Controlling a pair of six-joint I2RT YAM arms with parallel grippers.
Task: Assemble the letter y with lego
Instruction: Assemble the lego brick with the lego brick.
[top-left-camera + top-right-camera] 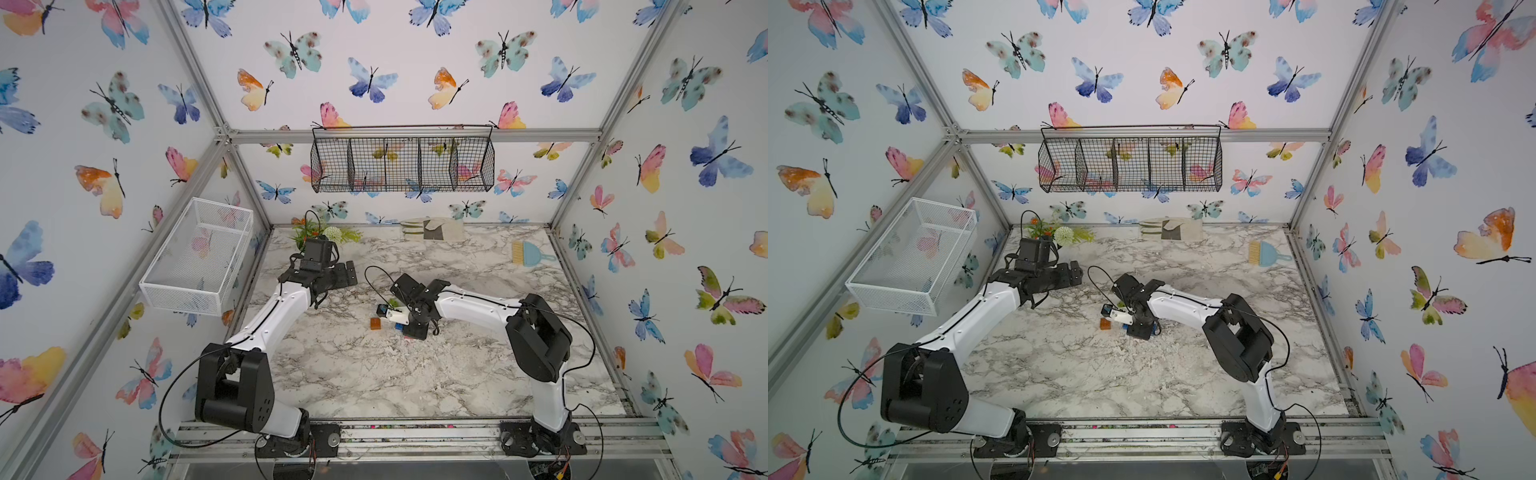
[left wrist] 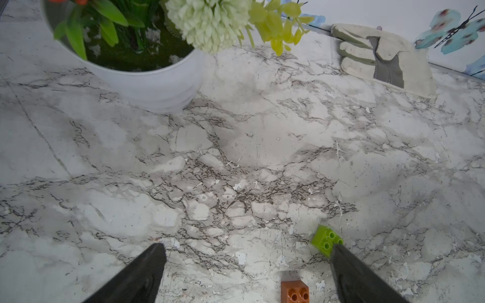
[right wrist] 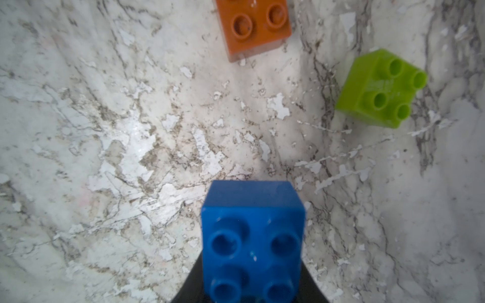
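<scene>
One blue brick (image 3: 252, 210) sits clamped in your right gripper (image 3: 252, 286), left gripper (image 2: 246, 248) gaping empty: line up its studs squarely before pressing it home.

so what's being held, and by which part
The right gripper pinches the small blue studded plastic brick by two opposite side walls; the left gripper holds nothing.

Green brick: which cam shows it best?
Right wrist: the green brick is large, unobstructed, all four studs clear. Left wrist shows it small, partly behind the left gripper. In both top views, barely a speck.
</scene>
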